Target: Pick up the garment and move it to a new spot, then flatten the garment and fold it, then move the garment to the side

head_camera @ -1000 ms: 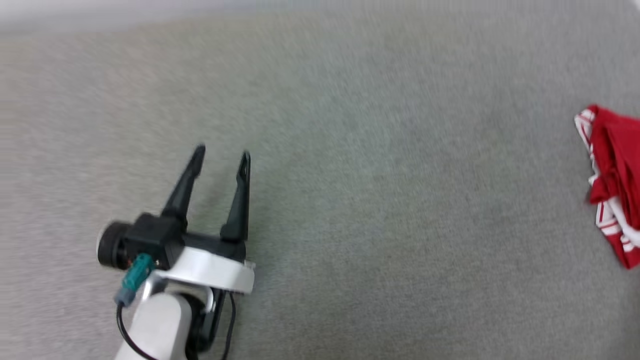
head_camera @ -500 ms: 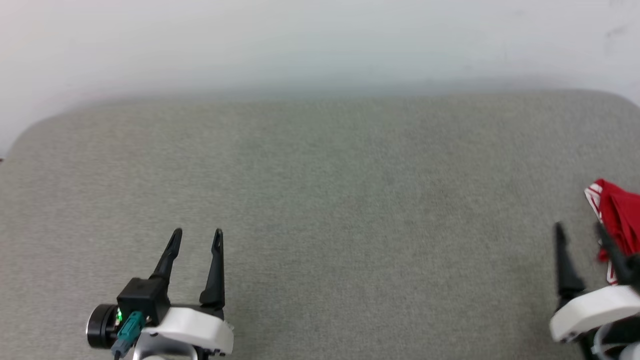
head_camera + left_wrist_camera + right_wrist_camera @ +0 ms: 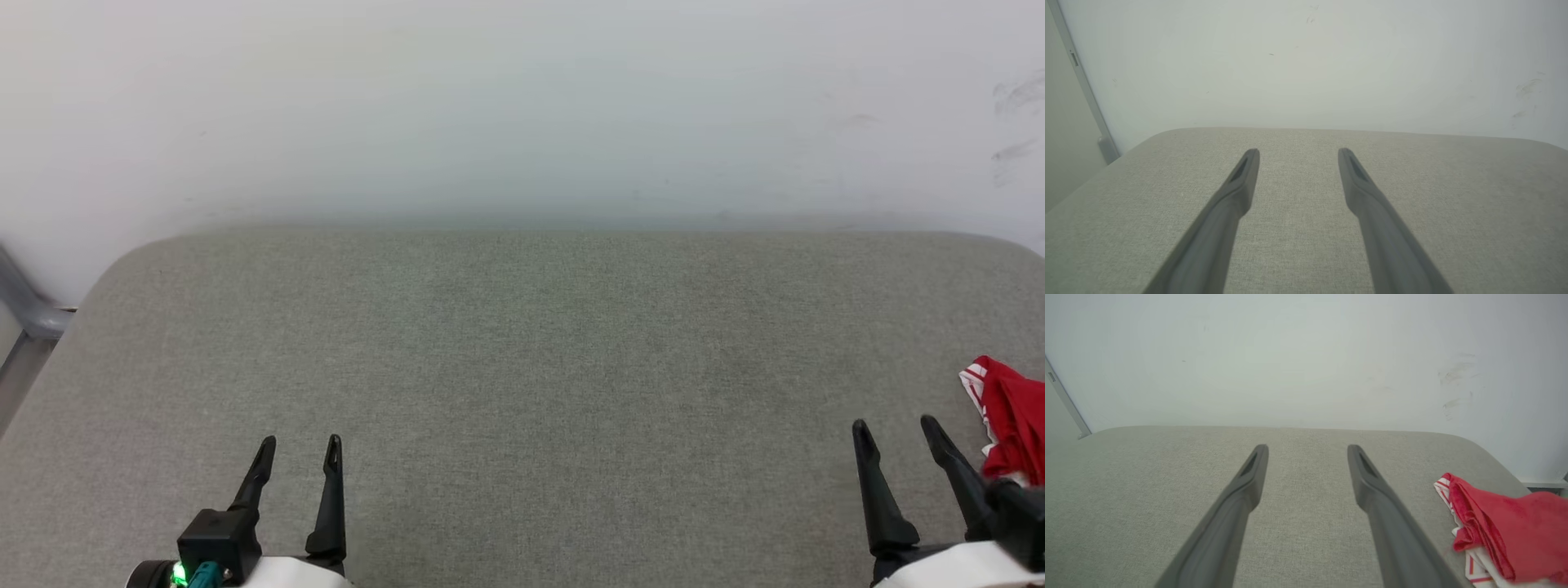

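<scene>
The garment (image 3: 1011, 416) is a bunched red cloth with red-white striped trim, lying at the right edge of the grey padded surface (image 3: 522, 367). In the right wrist view the garment (image 3: 1506, 535) lies to the right of my fingers, apart from them. My right gripper (image 3: 896, 431) stands open at the lower right, just left of the cloth, with nothing between its fingers. At the lower left my left gripper (image 3: 299, 446) is open and empty over bare grey fabric, as also seen from its wrist, left gripper (image 3: 1297, 153).
A white wall (image 3: 522, 106) rises right behind the padded surface's far edge. A grey metal post (image 3: 24, 306) stands at the far left beside the surface's rounded corner.
The head camera has tilted up, bringing the wall and the surface's far edge into view. My right gripper has come into view. Both grippers stay open.
</scene>
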`<state>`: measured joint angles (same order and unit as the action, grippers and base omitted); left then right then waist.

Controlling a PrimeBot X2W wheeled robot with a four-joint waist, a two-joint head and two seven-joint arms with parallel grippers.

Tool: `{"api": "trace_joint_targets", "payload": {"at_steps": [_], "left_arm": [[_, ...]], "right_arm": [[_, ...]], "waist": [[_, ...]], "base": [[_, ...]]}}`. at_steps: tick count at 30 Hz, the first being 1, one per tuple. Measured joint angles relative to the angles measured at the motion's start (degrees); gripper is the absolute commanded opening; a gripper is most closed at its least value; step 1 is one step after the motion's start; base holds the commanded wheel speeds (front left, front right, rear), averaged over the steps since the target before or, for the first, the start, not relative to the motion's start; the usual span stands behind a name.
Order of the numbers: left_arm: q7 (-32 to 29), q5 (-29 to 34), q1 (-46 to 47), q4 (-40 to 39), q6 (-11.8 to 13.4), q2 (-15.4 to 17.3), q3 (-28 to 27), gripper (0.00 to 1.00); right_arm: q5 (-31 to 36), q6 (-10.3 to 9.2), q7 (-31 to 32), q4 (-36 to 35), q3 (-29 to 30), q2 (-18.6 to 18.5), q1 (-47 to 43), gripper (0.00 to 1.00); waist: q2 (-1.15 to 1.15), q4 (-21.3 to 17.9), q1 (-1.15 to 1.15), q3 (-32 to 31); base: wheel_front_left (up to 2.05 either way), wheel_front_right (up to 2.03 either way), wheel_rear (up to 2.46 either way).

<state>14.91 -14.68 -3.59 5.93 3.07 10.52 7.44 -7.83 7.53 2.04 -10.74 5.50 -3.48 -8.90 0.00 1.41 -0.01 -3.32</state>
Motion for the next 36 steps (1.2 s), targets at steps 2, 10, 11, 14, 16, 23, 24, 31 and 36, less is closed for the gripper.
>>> {"api": "trace_joint_targets", "payload": {"at_steps": [2,10,11,14,16,23,24,31,36], "left_arm": [[0.0,0.3,-0.7,-0.1,-0.1,0.0,-0.2,1.00],[0.1,0.8,-2.3,-0.2,-0.6,-0.5,-0.8,1.00],[0.1,0.9,-2.4,-0.1,-0.6,-0.6,-0.8,1.00],[0.1,1.0,-2.6,0.1,-0.9,-0.9,-0.9,1.00],[0.1,1.0,-2.6,0.2,-1.1,-1.1,-1.0,1.00],[0.1,1.3,-2.5,1.0,-1.5,-1.7,-1.5,1.00],[0.1,1.4,-2.5,1.1,-1.5,-1.7,-1.6,1.00],[-0.2,1.3,-3.2,3.0,-1.5,-2.1,-1.7,0.00],[-1.7,-2.8,-3.2,4.1,-1.9,-2.4,-2.4,0.00]], "right_arm": [[0.0,-0.01,0.7,-1.6,0.3,0.1,-1.8,1.00],[0.3,-0.01,2.1,-4.8,0.8,0.4,-4.3,1.00],[0.3,-0.01,2.3,-5.0,0.7,0.4,-4.3,1.00],[0.3,-0.01,2.6,-5.3,0.6,0.4,-4.3,1.00],[0.2,-0.01,2.7,-5.4,0.6,0.4,-4.3,1.00],[-0.2,-0.01,2.9,-5.4,0.5,0.4,-4.3,1.00],[-0.2,-0.01,2.9,-5.4,0.5,0.4,-4.3,1.00],[-0.5,-0.01,2.7,-3.5,0.4,0.4,-4.4,0.00],[-5.0,-0.01,2.8,-1.5,0.1,0.4,-4.3,0.00]], "waist": [[0.00,-0.1,0.00,-0.5],[0.00,-0.7,0.01,-1.5],[0.00,-0.8,0.01,-1.6],[0.00,-0.9,0.01,-1.7],[0.00,-1.0,0.01,-1.6],[0.00,-1.3,0.02,-1.7],[0.00,-1.3,0.01,-1.7],[0.00,-1.3,0.02,-1.7],[0.00,-1.3,0.02,-1.5]], "base": [[0.00,0.00,0.00],[0.00,0.00,0.00],[0.00,0.00,0.00],[0.00,0.00,0.00],[0.00,0.00,0.00],[0.00,0.00,0.00],[0.00,0.00,0.00],[0.00,0.00,0.00],[0.00,0.00,0.00]]}}
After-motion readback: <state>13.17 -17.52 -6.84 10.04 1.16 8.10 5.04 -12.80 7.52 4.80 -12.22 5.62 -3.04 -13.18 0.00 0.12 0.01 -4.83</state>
